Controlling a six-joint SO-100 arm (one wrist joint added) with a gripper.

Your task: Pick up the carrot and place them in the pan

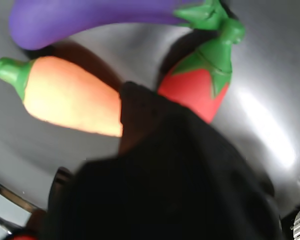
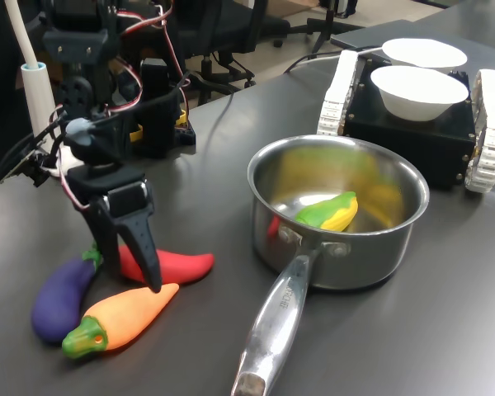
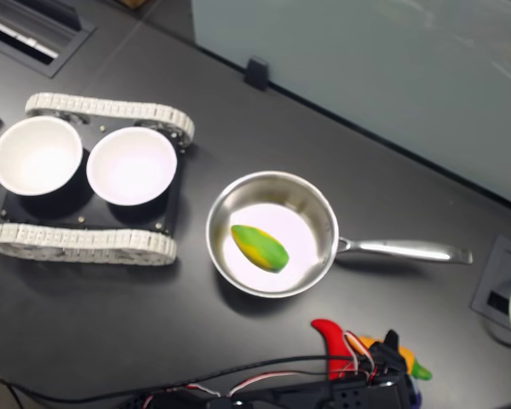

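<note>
Approach step: gripper [image 2: 151, 276] hangs over carrot [image 2: 120, 320], chili [image 2: 169, 266] just behind (jaw spread unclear); next, straddle carrot, pinch, carry to pan [image 2: 394, 244].

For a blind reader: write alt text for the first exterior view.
A robot gripper reaches down between a carrot and a red chili, an eggplant nearby. Right of them stands a steel pan holding a yellow-green vegetable.
</note>
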